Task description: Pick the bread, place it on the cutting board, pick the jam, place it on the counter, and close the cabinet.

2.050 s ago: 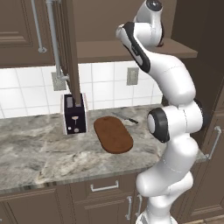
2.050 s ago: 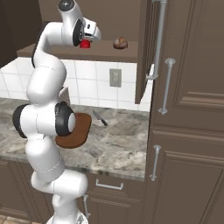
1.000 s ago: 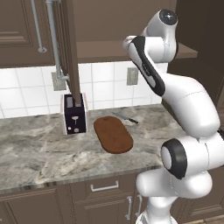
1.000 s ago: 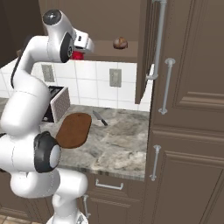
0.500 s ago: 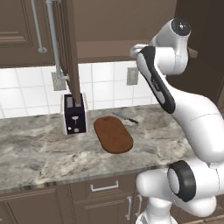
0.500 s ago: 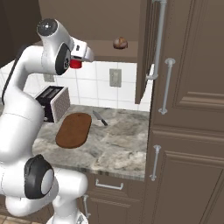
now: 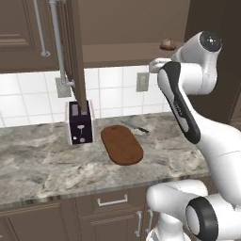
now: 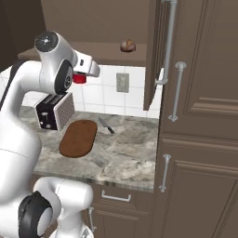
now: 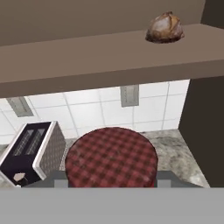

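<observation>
The jam (image 8: 79, 80), a small red jar with a dark red checked lid (image 9: 111, 158), hangs in the air in front of the open cabinet (image 8: 155, 56), with my gripper (image 8: 82, 74) shut on it. It is above the counter, to the right of the toaster. The bread (image 8: 128, 45), a brown lumpy bun, sits on the cabinet's shelf (image 7: 122, 52), up and to the right of the jar in the hand view (image 9: 165, 28). The oval reddish-brown cutting board (image 7: 121, 145) lies bare on the counter (image 7: 47, 169).
A black toaster (image 7: 80, 123) stands left of the board, under the open cabinet door (image 7: 74, 56) that sticks out over the counter. A knife (image 7: 134, 127) lies behind the board. Tall cabinet doors (image 8: 204, 116) close off the right side.
My arm has drawn back out of the cabinet with the jam in its grip. The jar has come away from the shelf and downward. The bread has stayed on the shelf.
</observation>
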{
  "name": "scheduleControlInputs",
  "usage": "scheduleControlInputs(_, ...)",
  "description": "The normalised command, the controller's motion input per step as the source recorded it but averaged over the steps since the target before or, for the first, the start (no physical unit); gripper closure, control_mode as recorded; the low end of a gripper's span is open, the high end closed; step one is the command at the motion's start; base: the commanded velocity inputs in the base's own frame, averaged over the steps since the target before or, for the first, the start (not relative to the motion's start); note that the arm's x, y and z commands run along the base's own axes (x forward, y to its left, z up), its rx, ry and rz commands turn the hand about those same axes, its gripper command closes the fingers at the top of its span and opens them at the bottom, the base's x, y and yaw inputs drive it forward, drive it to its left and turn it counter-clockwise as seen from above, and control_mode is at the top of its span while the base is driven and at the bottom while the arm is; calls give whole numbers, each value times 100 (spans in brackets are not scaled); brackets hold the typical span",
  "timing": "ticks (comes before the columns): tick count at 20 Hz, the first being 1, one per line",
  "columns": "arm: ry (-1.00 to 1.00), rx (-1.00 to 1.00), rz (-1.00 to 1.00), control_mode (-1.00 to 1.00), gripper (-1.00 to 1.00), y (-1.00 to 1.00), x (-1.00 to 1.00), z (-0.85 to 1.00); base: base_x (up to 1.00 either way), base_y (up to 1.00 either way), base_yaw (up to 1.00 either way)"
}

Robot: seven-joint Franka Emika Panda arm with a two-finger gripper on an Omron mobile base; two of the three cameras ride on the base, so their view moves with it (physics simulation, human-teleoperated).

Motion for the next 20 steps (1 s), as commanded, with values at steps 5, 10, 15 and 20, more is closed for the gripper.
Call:
scheduleControlInputs(5, 0, 0, 0, -100, 100, -10, -38, -21, 0, 0, 0)
scheduleControlInputs(10, 0, 0, 0, -100, 100, -9, -29, -26, 0, 0, 0)
scheduleControlInputs(15, 0, 0, 0, -100, 100, -17, -26, -27, 0, 0, 0)
scheduleControlInputs(20, 0, 0, 0, -100, 100, -17, -21, -26, 0, 0, 0)
